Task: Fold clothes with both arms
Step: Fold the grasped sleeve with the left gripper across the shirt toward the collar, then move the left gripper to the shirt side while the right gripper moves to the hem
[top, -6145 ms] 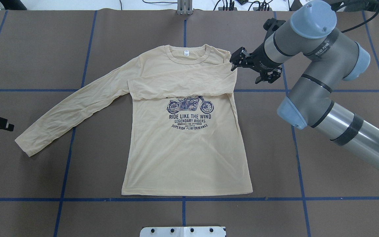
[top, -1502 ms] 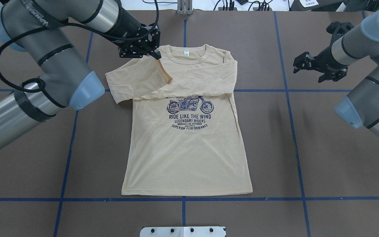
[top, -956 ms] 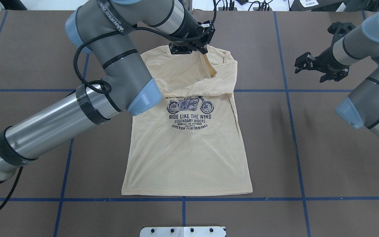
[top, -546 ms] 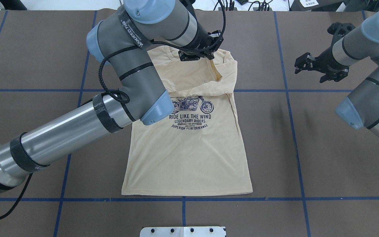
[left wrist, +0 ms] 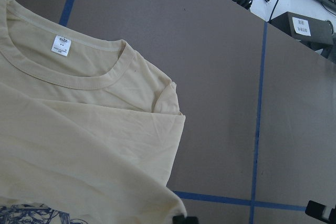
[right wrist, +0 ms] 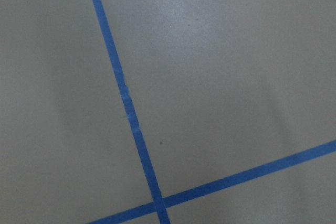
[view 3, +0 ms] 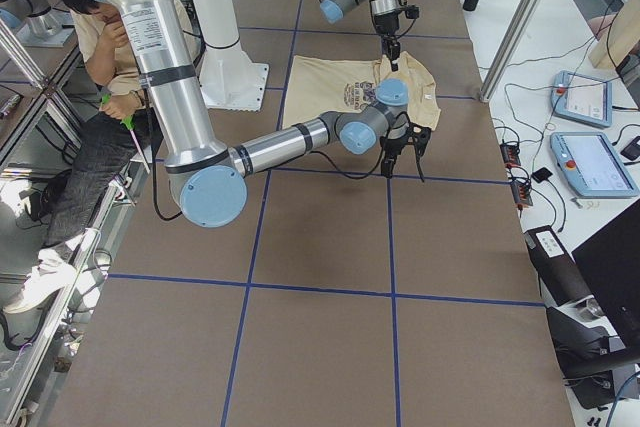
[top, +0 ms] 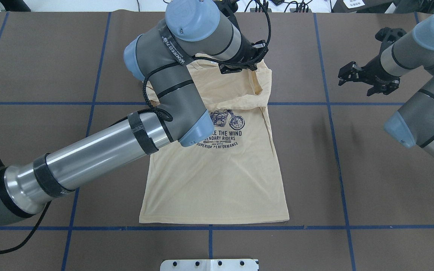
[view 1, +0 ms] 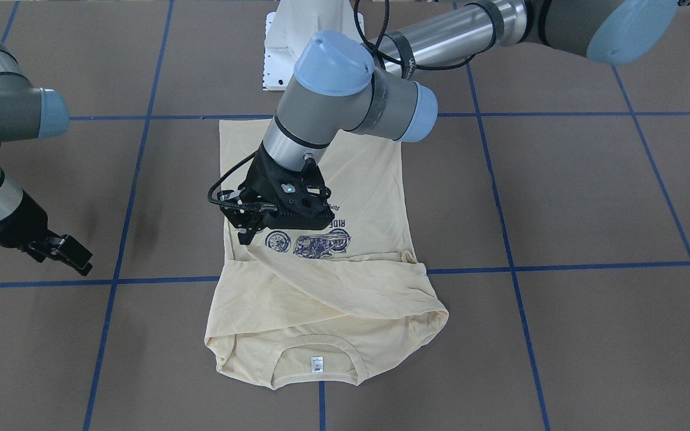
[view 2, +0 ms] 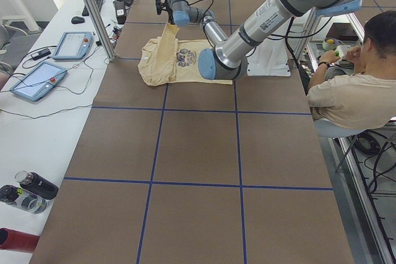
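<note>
- While the pale yellow T-shirt [top: 217, 180] is lying flat in the middle of the overhead frame, hem toward the bottom edge and collar toward the top, the left gripper [top: 254, 69] is pinching one sleeve [top: 256, 81] near the shirt's upper right corner, its jaws closed on the fabric.
- That sleeve is hanging lifted off the chest, draping from the claw down toward the shoulder at the left.
- The other sleeve [top: 239, 101] is lying folded across the chest, just above the motorcycle print [top: 230, 119].
- The left arm [top: 100, 162] is reaching in from the lower left of the overhead frame, covering the left part of the print.
- The right gripper [top: 344, 73] is hovering at the upper right of that frame, well apart from the shirt, over the bare brown table [top: 371, 180], its fingers spread wide and gripping nothing.
- The left wrist view is showing the white neck label [left wrist: 62, 45] at upper left, with table at the right.
- The right wrist view is showing only table and two crossing blue tape lines [right wrist: 128, 114].
- A person [view 2: 352, 91] is sitting at the right edge of the exterior left view.
</note>
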Robot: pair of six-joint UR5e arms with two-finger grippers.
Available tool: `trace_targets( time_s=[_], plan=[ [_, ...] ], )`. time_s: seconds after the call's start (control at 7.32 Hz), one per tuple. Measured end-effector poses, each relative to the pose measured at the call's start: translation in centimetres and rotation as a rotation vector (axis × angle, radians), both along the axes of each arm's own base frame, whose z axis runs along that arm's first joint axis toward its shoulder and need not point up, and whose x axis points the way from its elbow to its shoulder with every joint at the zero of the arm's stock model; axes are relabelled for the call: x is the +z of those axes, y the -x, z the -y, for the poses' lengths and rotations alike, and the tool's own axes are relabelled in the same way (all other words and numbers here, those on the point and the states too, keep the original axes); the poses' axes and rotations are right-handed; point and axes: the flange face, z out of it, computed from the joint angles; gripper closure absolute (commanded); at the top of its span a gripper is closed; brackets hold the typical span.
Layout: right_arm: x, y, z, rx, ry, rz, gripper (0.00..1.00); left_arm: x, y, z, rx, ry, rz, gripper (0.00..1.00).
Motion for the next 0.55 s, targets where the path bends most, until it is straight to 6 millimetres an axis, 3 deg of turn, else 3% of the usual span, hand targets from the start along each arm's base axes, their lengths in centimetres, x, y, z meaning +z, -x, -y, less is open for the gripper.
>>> trace_targets(
  time_s=[0.14,0.27,0.55],
  plan=[
    [0.06,0.07,-0.03,-0.001,0.001,0.000,0.01,-0.34,-0.93,-0.08,-0.017,-0.004,-0.012,0.28],
    [0.07,0.11,-0.03,0.001,0.002,-0.001,0.01,-0.48,-1.55,-0.38,-0.031,-0.014,-0.024,0.21],
    [-0.41,0.22,-0.10,0.011,0.006,0.007,0.01,-0.78,-1.46,-0.59,-0.038,-0.025,-0.045,0.21]
  ],
)
